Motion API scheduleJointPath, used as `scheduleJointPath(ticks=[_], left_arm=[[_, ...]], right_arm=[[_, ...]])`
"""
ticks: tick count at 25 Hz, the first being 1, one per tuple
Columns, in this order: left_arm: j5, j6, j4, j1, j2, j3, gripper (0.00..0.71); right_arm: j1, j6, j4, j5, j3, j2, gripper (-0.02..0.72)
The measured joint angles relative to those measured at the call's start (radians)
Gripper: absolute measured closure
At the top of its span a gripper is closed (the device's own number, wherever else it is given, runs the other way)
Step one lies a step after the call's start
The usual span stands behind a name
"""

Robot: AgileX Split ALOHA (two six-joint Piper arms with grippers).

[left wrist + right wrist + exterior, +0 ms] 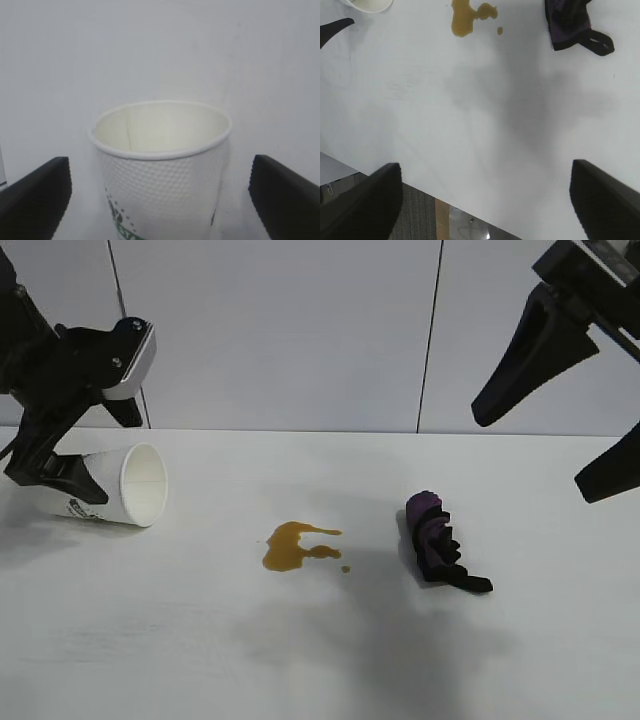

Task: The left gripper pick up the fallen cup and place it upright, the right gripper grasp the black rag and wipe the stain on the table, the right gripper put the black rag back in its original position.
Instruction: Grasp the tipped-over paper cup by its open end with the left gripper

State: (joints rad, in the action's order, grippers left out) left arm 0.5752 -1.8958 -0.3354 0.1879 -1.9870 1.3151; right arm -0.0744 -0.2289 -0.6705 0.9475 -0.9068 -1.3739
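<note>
Cup (135, 487) lying sideways, mouth toward stain (295, 545), left claw (160, 200) spread wide around it

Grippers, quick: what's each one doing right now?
Left gripper: open, fingers either side of the fallen white dimpled paper cup, not gripping.
Right gripper: open, empty, above the table.

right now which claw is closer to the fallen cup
Left. The left claw straddles the cup, fingers open on either side. The right claw hangs high across the table, beyond the black rag.
</note>
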Motion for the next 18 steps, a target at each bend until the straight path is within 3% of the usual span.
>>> scheduleJointPath(ticks=[7,18], left_arm=[[-0.057,-0.016,0.0,0.001,-0.025,0.0,0.017],[-0.078,0.136,0.071,0.004,-0.074,0.0,0.017]], right_arm=[[0.0,0.0,0.0,0.0,0.0,0.0,0.075],[0.0,0.0,0.0,-0.001,0.0,0.0,0.075]])
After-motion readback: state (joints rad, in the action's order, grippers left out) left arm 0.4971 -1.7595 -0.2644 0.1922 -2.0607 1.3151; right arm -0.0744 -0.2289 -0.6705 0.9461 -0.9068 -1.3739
